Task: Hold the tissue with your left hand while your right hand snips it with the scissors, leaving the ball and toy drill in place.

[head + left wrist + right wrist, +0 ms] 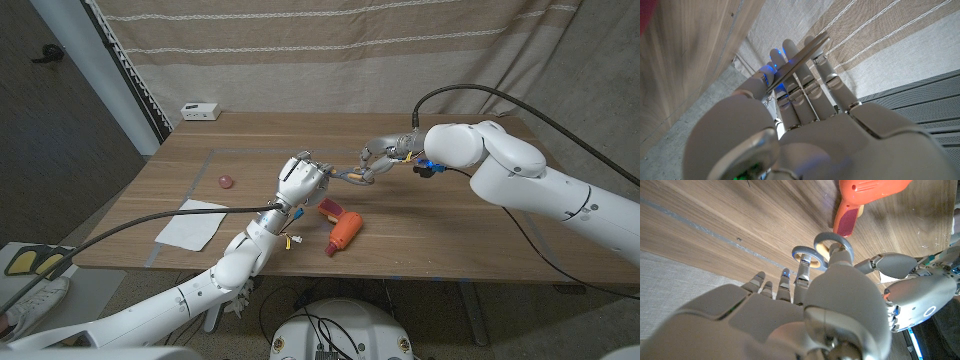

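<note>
Right hand: the right hand [386,155] is hanging above the middle of the table [450,240]. It is gripping the scissors [347,176] by the handle loops, and the right wrist view is showing a digit set into one loop.
Scissors axis: the scissors are lying roughly level in the air, loops at the right hand and blades pointing across toward the robot's left, straight at the other hand.
Left hand: the left hand [300,182] is standing raised just beside the blade tips. In its wrist view the closed blades are crossing the front of its fairly straight fingers [805,90]; whether it is pinching them or only touching them I cannot tell.
Tissue: the tissue [190,224] is lying flat near the table's front-left edge, untouched, well to the left of both hands and closer to the robot.
Deciding relation: the left hand is plainly sitting nearer the tissue, and the blades are already aiming that way, so I judge the left hand needs to be dropping leftward and down first.
Bystanders: the ball [226,182] is sitting just beyond the tissue, and the toy drill [343,230] is lying below the scissors, so both are bordering that path.
</note>
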